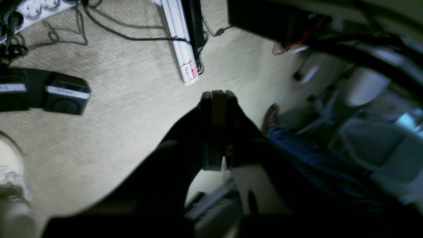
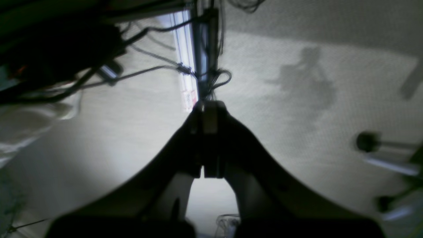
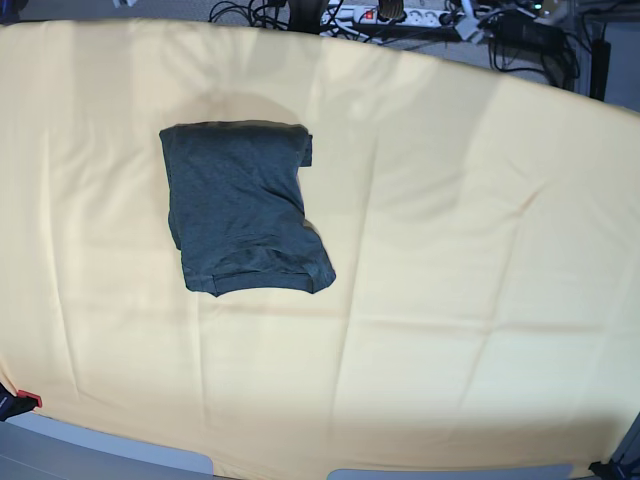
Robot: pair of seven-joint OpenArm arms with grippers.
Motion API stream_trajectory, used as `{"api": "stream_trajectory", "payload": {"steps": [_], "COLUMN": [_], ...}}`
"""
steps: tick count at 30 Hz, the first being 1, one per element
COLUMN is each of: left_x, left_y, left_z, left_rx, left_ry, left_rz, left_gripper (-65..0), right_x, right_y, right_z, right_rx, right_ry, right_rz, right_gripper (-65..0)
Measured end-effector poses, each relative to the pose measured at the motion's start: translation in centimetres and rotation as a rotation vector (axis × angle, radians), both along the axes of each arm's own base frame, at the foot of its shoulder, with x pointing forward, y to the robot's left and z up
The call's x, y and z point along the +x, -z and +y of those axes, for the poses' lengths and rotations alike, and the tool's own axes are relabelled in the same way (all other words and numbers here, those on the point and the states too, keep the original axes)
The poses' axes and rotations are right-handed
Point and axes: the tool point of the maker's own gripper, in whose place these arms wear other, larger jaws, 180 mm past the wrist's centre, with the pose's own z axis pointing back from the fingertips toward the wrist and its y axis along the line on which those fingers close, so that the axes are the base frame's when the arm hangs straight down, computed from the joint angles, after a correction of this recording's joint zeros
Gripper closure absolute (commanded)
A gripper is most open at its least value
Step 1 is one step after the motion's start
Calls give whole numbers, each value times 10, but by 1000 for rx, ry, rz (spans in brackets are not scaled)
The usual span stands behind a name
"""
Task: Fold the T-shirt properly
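Note:
The dark green-grey T-shirt point(image 3: 243, 208) lies folded into a compact block on the yellow table cover point(image 3: 450, 250), left of the middle in the base view, with a stitched hem along its near edge. No arm shows in the base view. My left gripper point(image 1: 218, 96) is shut with nothing in it and looks down at carpet, away from the table. The right gripper point(image 2: 207, 105) is also shut and empty, hanging over carpet.
Cables and a power strip point(image 3: 400, 18) lie beyond the far table edge. The left wrist view has black boxes point(image 1: 66, 96), an aluminium rail point(image 1: 180, 43) and a person's leg in jeans point(image 1: 307, 155). Chair castors point(image 2: 366, 141) appear in the right wrist view.

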Motion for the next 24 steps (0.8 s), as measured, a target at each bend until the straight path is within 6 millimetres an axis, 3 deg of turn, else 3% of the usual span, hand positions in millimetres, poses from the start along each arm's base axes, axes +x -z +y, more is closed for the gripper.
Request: {"api": "stream_trajectory", "payload": {"steps": [3, 6, 11, 14, 18, 24], "left_x": [5, 25, 63, 64, 62, 68], "left_y": [18, 34, 58, 67, 72, 72], "left_z": [0, -4, -26, -45, -69, -82], "left_rx": [62, 133, 254, 277, 260, 253], "left_ry": [56, 13, -49, -93, -128, -137], "left_rz": [-36, -73, -193, -196, -189, -205], "left_gripper": [0, 0, 0, 0, 0, 0], "right_x": [3, 11, 44, 49, 40, 45], "right_y": [19, 31, 44, 47, 48, 49], "right_z": [4, 9, 27, 47, 61, 78], "right_rx": [-63, -94, -147, -145, -125, -102], "right_ry": [-52, -92, -187, -200, -206, -182], "right_rz": [23, 32, -25, -36, -20, -48], "right_gripper": [0, 0, 0, 0, 0, 0]}}
